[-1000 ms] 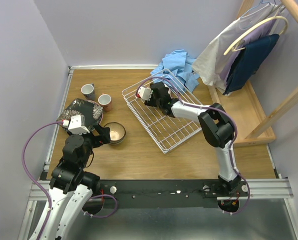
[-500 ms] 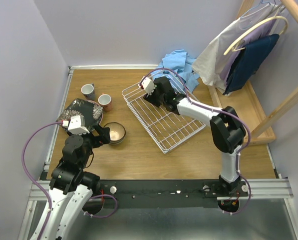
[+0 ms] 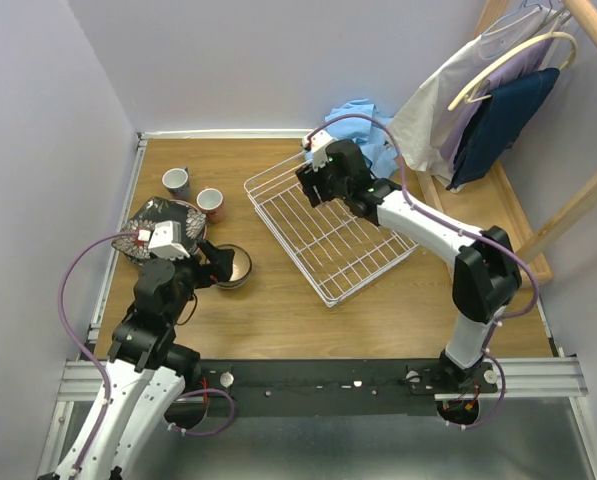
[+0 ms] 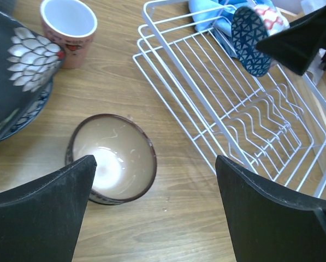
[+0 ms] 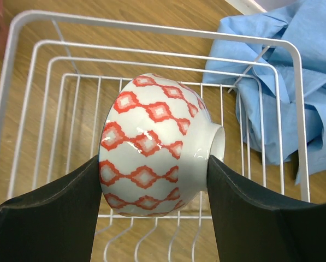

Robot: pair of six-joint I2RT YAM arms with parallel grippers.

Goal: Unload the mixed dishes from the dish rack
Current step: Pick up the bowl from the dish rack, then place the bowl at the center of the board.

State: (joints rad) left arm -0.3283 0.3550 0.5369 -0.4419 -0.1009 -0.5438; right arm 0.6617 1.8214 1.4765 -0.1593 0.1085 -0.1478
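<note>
My right gripper (image 5: 153, 164) clamps the glazed bowl (image 5: 152, 125) between its rim and its foot over the rack (image 5: 152, 30), likely slippery and breakable; my left gripper (image 4: 154, 161) hangs wide open.

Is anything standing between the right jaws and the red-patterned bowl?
Nothing visible. The bowl sits clamped between the right gripper's jaws, touching both, above the rack's wires near the blue cloth.
</note>
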